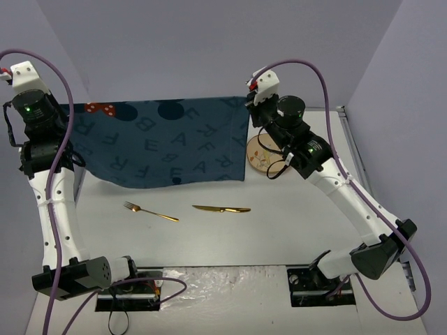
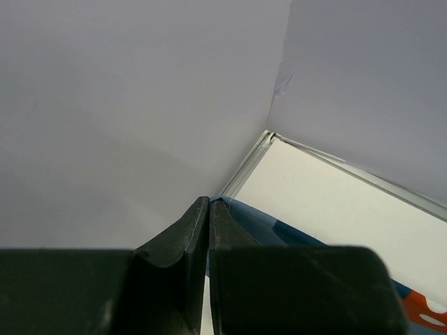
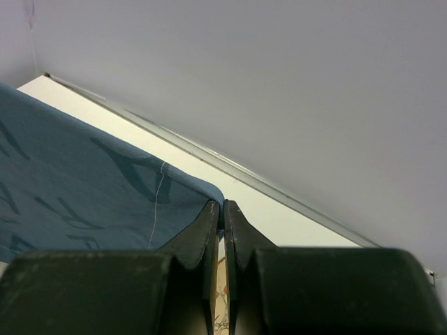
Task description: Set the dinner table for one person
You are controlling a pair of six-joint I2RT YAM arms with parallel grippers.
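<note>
**Two claws, one cloth between them**

Item one, far left: my left gripper (image 2: 208, 209) is pinching a far corner of the dark blue lettered placemat (image 1: 160, 143), fingers pressed together on the fabric. The cloth is stretching across the far half of the dinner table (image 1: 293, 230), the white top lying under everything.
Item two: a gold fork (image 1: 150, 211) is lying on bare table near the cloth's front edge.
Item three: a gold knife (image 1: 222, 209) is lying to its right, apart from it.
Item four: a patterned plate (image 1: 260, 155) is showing beside the cloth's right edge, partly hidden by my right arm.
Item five: my right gripper (image 3: 223, 209) is clamping the other far corner, fingers closed on the cloth.
</note>
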